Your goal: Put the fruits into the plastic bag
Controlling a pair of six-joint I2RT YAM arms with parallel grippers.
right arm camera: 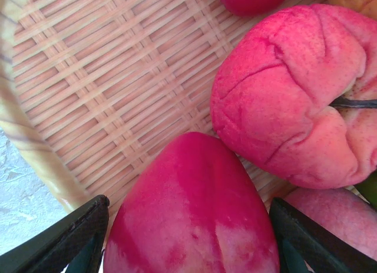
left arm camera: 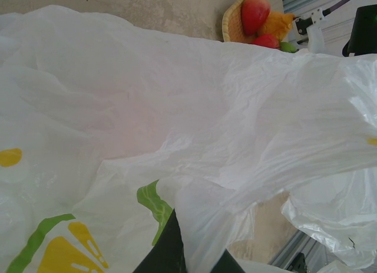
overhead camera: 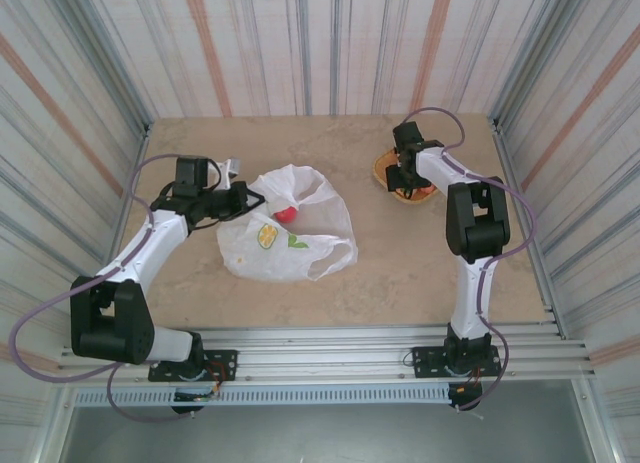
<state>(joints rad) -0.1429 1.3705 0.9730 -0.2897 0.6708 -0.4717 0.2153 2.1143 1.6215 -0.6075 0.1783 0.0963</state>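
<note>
While the left pincer (overhead camera: 238, 198) pinches one edge of the plastic bag (overhead camera: 290, 238) at mid-bench, a red fruit (overhead camera: 285, 214) seen at its opening, the right pincer (right arm camera: 188, 240) stands spread astride a smooth red fruit (right arm camera: 194, 202) in the woven tray (right arm camera: 106, 78) at the far right. Whether its fingers (right arm camera: 76, 240) already bear on the skin cannot be told.

The risks lie in the pick and in the drop. The fruit's glossy, tapering flanks could let it squirt out from between closing jaws. A wrinkled pink fruit (right arm camera: 288, 96) lies right against it, so one finger may catch that neighbour and drag it, or tip the light tray. At the bag, the mouth looks slack and half collapsed on the bench (overhead camera: 400, 273). Held by one edge alone, it could fold shut, leaving a released fruit to land on the film and roll away.
</note>
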